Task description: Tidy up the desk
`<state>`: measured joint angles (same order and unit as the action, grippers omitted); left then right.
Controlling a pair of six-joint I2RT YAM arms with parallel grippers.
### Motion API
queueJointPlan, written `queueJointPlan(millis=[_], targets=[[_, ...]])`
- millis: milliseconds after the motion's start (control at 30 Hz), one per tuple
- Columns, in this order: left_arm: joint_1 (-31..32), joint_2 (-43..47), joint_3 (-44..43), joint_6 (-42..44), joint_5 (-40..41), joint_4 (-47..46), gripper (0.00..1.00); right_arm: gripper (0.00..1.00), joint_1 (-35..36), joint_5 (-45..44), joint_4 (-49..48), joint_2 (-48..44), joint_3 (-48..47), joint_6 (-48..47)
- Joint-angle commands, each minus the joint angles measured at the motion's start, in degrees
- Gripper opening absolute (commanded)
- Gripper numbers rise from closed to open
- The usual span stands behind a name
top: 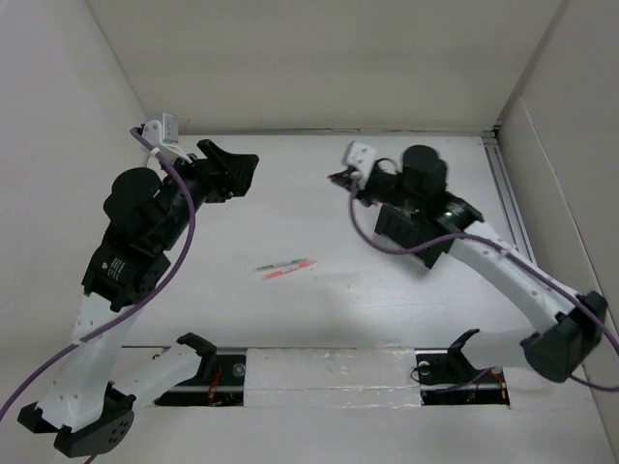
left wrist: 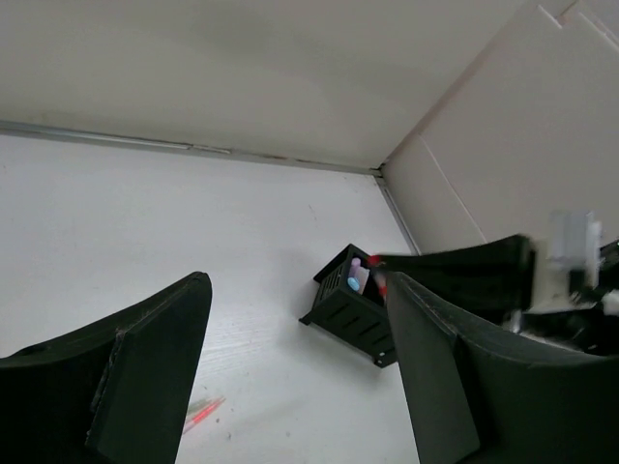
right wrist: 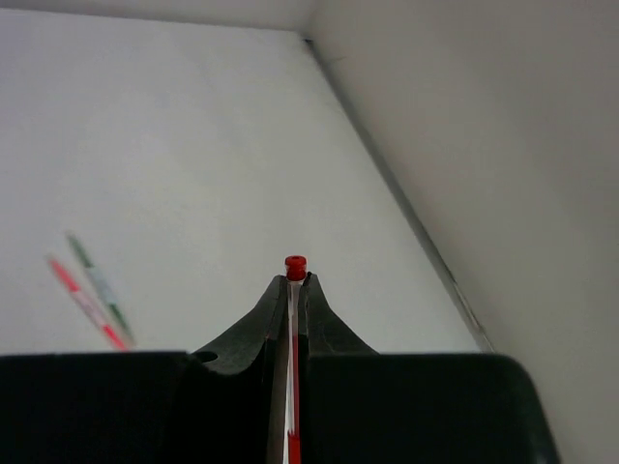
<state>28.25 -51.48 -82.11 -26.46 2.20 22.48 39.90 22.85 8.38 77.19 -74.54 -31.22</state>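
Right claw (right wrist: 295,290) pinches a red pen (right wrist: 295,263) over the desk (top: 290,203), beside the part-filled box (left wrist: 350,311) toward its right edge. Left claw (left wrist: 298,290) hangs spread, empty. Mid-desk, two pens (top: 286,268) await sorting; the job looks partly done.

White desk (top: 290,203), red pen (right wrist: 85,302) beside green pen (right wrist: 100,287), black box (left wrist: 353,307)

Wide white desk (top: 290,208), flat matte top (faintly shadowed near its middle), bordered by plain white panels at back and both sides
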Motion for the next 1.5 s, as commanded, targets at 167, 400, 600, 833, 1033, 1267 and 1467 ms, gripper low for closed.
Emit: queueJointPlan(millis=[167, 400, 600, 833, 1033, 1267, 1467], targets=[[0.4, -1.77, 3.97, -1.14, -5.45, -5.69, 0.68, 0.0, -27.74, 9.57, -21.11, -17.68, 19.24, 18.55], [1.11, -2.65, 6.6, -1.05, -5.97, -6.57, 0.68, 0.0, -47.34, 20.64, -44.46, -18.57, 35.5, 35.77], [1.81, -3.62, 6.52, -0.17, -5.54, -6.4, 0.68, 0.0, -50.27, 24.26, -55.12, -15.92, 41.84, 43.08], [1.81, -3.8, 7.22, -0.09, -5.8, -6.83, 0.68, 0.15, -53.69, 20.75, -46.9, -19.08, 42.73, 41.33], [1.81, -3.27, 7.14, 0.09, -5.36, -7.01, 0.68, 0.58, -53.09, 18.46, -37.92, -20.5, 39.3, 39.49], [1.81, -3.1, 5.47, 0.53, -4.13, -6.57, 0.68, 0.11, -38.7, 16.53, -20.55, -17.61, 27.28, 22.38], [1.81, -3.27, 3.53, 0.53, -3.78, -7.27, 0.68, 0.0, -12.45, 6.6, 1.1, -2.41, 12.6, 4.6]])
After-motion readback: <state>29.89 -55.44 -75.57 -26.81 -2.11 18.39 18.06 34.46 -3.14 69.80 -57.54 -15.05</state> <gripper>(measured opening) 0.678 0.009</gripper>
